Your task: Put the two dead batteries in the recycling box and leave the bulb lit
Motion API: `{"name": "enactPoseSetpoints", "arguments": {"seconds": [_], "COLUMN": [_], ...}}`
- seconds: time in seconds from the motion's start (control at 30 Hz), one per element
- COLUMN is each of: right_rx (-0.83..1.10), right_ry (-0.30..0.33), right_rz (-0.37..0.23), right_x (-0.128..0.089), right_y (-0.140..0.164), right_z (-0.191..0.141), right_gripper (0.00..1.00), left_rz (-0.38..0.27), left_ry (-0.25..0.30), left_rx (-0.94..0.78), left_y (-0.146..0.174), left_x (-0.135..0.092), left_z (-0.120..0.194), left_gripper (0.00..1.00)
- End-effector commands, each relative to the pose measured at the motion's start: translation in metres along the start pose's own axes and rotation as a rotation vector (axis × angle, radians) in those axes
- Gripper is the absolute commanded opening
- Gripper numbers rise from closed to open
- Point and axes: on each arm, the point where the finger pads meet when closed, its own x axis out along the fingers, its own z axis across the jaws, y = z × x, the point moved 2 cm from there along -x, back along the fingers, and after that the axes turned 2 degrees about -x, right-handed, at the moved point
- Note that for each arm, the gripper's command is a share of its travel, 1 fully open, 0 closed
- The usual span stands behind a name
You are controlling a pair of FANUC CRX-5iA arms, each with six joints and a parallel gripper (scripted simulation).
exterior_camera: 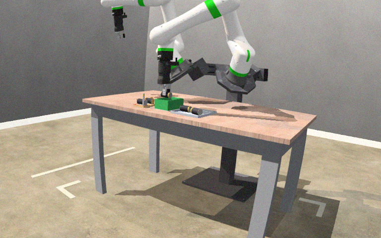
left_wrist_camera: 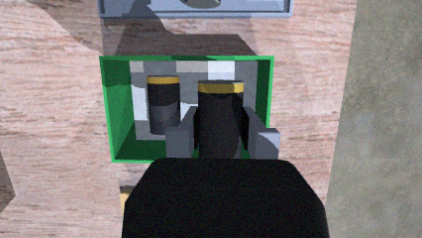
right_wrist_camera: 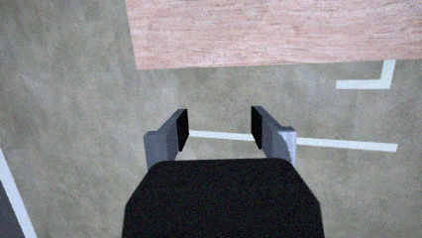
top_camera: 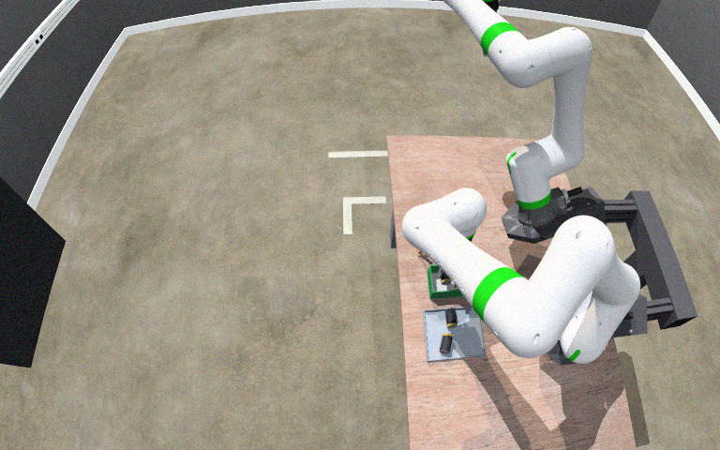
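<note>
– Left gripper [exterior_camera: 166, 93] [left_wrist_camera: 221, 129]: clenched on what?

– Clenched on a black battery [top_camera: 445, 280] [exterior_camera: 169, 94] [left_wrist_camera: 221, 119], gold band near one end. Hangs sideways over the green box [top_camera: 430, 281] [exterior_camera: 161, 104] [left_wrist_camera: 117, 109], apparently for lowering and release. Not yet let go.

– Right gripper [top_camera: 490, 5] [exterior_camera: 121, 36] [right_wrist_camera: 220, 128]?

– Spread wide, holding nothing, well off the table.

– Box contents?

– One loose battery [top_camera: 457, 288] [left_wrist_camera: 163, 104], lying on the floor of the box. Looks upright and level.

– Main risk?

– Coming down off-centre: could snag a finger on the near wall and tip or drag the box. Opening too wide could nudge the loose battery or push a side wall. Releasing too high could cause a bounce.

– Choice of cells?

– Cannot verify as dead by eye. If wrong, spoils the count. Bulb state: cannot tell. Avoid bumping the holder [top_camera: 421, 253] [exterior_camera: 144, 105] on withdrawal; a jolted contact could cut the light.
</note>
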Motion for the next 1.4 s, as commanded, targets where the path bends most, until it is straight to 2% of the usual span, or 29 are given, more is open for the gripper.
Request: {"name": "enactPoseSetpoints", "arguments": {"seconds": [0.0, 0.3, 0.63, 0.7, 0.87, 1.37], "right_rx": [0.001, 0.001, 0.001, 0.001, 0.001, 0.001], "right_ry": [0.001, 0.001, 0.001, 0.001, 0.001, 0.001], "right_rz": [-0.002, -0.002, -0.002, -0.002, -0.002, -0.002], "right_x": [-0.001, -0.001, -0.001, -0.001, -0.001, -0.001], "right_y": [0.0, 0.0, 0.0, 0.0, 0.0, 0.0], "right_z": [0.0, 0.0, 0.0, 0.0, 0.0, 0.0], "right_gripper": [1.0, 1.0, 1.0, 1.0, 1.0, 1.0], "left_rz": [-0.002, -0.002, -0.002, -0.002, -0.002, -0.002], "left_ry": [-0.001, -0.001, -0.001, -0.001, -0.001, -0.001], "left_rx": [-0.001, -0.001, -0.001, -0.001, -0.001, -0.001], "left_y": [-0.001, -0.001, -0.001, -0.001, -0.001, -0.001], "left_x": [-0.001, 0.003, 0.045, 0.045, 0.061, 0.064], "left_z": [0.0, 0.0, 0.0, 0.0, 0.0, 0.0], "left_gripper": [0.57, 0.57, 0.57, 0.57, 0.57, 0.57]}}
